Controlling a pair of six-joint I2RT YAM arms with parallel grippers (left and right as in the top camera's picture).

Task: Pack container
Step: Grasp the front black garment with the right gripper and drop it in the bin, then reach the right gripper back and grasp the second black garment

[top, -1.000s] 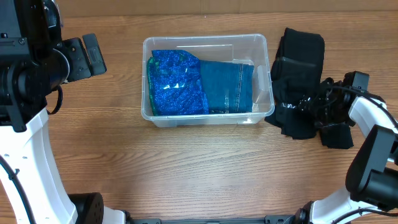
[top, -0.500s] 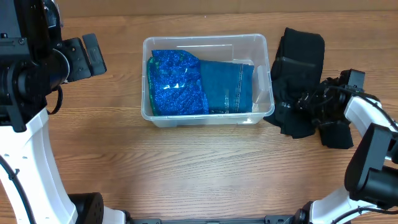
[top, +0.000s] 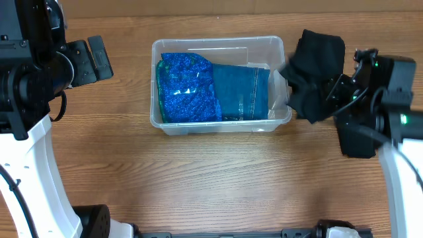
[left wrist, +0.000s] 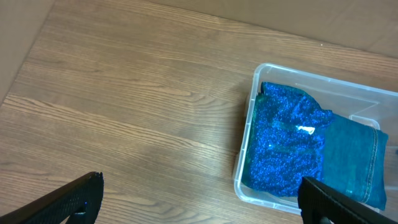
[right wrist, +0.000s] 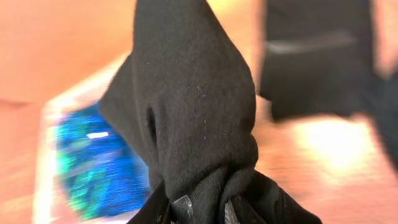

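**Status: Black Cloth Held at Container's 3 O'Clock**

I am reading the container (top: 218, 39) as sitting on the table (top: 198, 172), just toward 12 o'clock of centre. A sparkly blue cloth (top: 187, 89) is lying in its 9 o'clock half, and a folded denim piece (top: 241, 92) is lying in its 3 o'clock half. The right gripper (right wrist: 199, 208) is clamping a bunched black cloth (right wrist: 193, 106), which is hanging just beside the container's 3 o'clock wall. The left gripper (left wrist: 199, 199) is hovering off the container's 9 o'clock side, fingers spread wide.
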